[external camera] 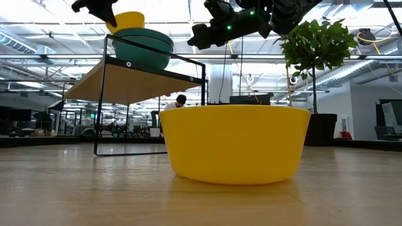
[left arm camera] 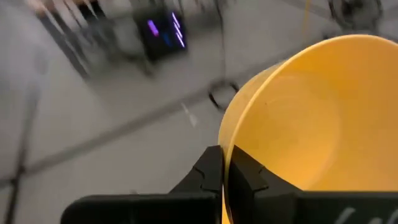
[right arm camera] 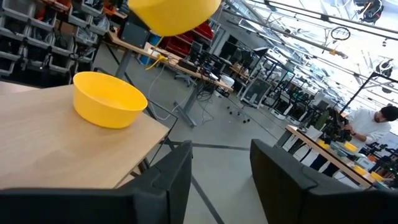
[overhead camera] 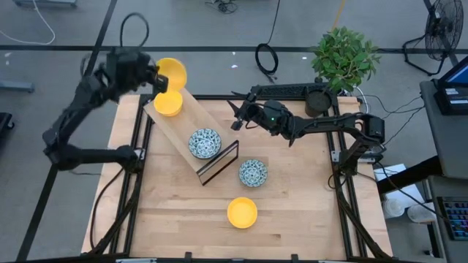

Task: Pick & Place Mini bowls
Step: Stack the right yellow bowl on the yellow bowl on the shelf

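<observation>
- Past your right claw you look onto a grey floor [right arm camera: 230,134] and cluttered workbenches [right arm camera: 186,68].
- Farther out, a person [right arm camera: 373,127] stands at a bench.
- Overhead, ceiling trusses [right arm camera: 298,37] carry bright lights.

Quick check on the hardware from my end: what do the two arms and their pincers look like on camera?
Both arms are dark, nearly black, built of jointed segments. The left arm ends in a bulky black wrist block. The right arm shows a small green light near its wrist and a cable running along it. The left pincer has angular black fingers; the right pincer has two broad, flat, matte black fingers.
</observation>
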{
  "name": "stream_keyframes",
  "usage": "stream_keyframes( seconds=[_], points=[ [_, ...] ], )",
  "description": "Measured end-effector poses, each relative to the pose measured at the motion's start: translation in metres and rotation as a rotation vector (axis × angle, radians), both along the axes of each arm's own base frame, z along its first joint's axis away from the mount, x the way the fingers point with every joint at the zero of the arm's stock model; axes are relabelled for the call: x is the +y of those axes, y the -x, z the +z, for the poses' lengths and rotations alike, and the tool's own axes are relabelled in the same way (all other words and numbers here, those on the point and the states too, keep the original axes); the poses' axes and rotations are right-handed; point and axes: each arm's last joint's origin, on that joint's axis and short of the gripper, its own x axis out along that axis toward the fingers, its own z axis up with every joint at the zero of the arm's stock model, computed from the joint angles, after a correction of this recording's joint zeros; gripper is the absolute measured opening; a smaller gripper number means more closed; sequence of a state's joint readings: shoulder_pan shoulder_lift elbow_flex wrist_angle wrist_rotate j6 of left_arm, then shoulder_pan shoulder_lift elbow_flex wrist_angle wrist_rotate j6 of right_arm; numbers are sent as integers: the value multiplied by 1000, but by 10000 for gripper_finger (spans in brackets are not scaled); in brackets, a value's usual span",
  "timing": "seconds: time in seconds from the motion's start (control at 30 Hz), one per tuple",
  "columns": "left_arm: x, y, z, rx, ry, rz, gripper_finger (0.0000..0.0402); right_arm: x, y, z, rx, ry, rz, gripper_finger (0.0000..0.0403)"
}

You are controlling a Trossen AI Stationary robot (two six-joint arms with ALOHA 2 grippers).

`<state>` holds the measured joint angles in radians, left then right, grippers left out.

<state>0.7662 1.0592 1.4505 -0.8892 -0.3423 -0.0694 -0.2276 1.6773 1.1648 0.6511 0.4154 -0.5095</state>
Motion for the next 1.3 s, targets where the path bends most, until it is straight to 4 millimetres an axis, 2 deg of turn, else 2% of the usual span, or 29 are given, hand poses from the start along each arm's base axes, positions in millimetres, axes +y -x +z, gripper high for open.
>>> stream_keyframes(
  seconds=[0.13,0.23,0.33,0.47,0.7,1.0,1.3],
  points=[
    [23,4,9,55,269,-109,3,0,1,0,9,-2,-2,145],
    [42,6,-2,117,465,-152,3,0,1,-1,21,-5,-3,145],
    [58,9,-18,181,606,-118,3,0,2,-1,40,-9,-2,148],
    [75,17,-32,236,707,-69,3,1,5,3,51,-13,-2,148],
    [86,23,-38,187,754,-80,3,2,10,7,55,-51,1,150],
    [92,19,-61,206,806,-50,3,2,10,6,64,-57,2,145],
    [94,16,-64,214,783,30,3,3,10,6,67,-65,2,142]
  ],
)
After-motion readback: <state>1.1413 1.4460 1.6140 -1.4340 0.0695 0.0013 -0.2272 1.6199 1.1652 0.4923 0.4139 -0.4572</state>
